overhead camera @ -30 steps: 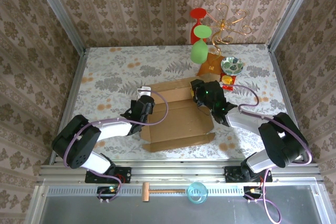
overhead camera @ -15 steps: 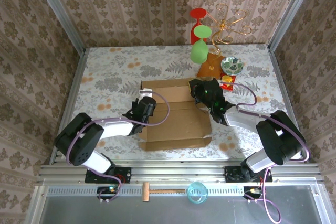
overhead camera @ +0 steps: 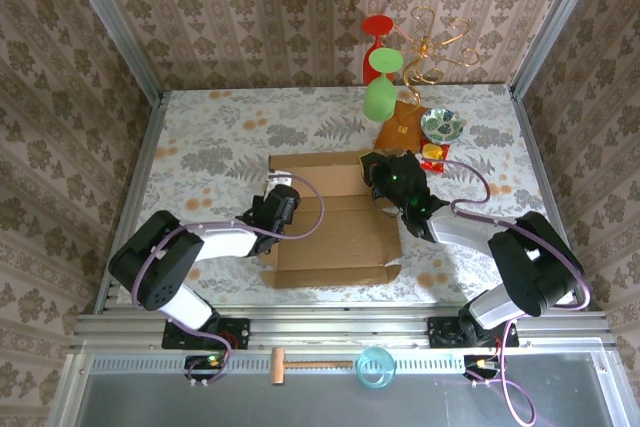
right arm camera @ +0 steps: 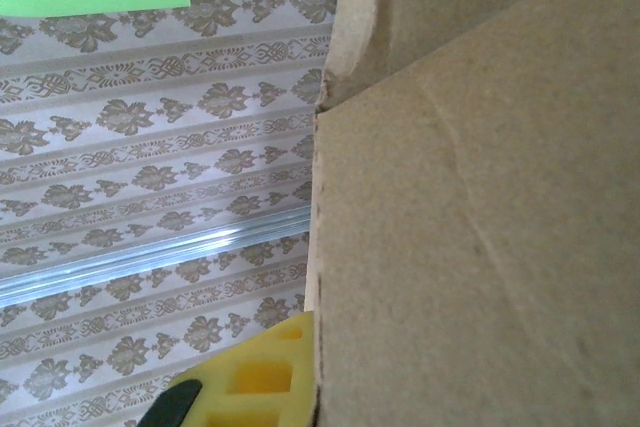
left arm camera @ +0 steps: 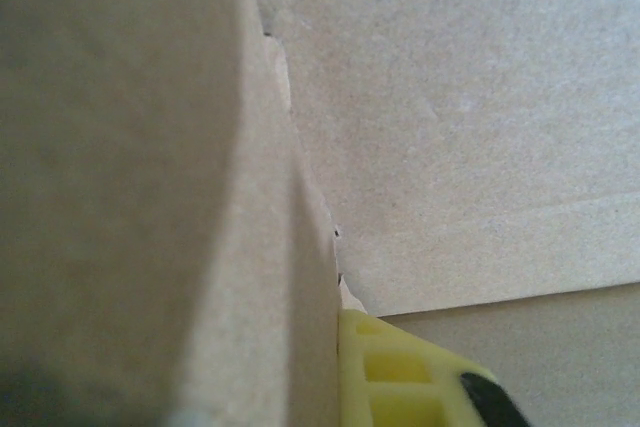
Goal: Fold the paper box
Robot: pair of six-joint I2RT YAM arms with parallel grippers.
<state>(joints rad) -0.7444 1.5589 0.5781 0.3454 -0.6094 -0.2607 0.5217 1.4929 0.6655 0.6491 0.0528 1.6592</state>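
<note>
- Grippers: both closed, each pinching cardboard.
- left gripper (overhead camera: 277, 205): left of centre in the top view. It is clamped on the raised left wall of the large plain brown corrugated cardboard paper box (overhead camera: 335, 232). In the left wrist view one yellow finger (left arm camera: 400, 377), at the bottom of the frame, lies against that wall.
- right gripper (overhead camera: 385, 175): just right of centre in the top view, clamped at the paper box's upper right corner. In the right wrist view a yellow finger (right arm camera: 255, 372) at the bottom edge touches a cardboard flap.
- paper box, position: centre of the top view, a shallow rectangle on the floral-patterned tabletop (overhead camera: 210, 137), with a small tab projecting at its lower right corner.
- orange-brown square board (overhead camera: 400, 125): above and right of the paper box, near the right gripper.
- patterned round bowl (overhead camera: 441, 125): just right of the board.
- green paper shape (overhead camera: 379, 99): upper centre-right, touching the board's left edge in the picture.
- gold wire stand (overhead camera: 437, 45): top right, against the wallpaper.
</note>
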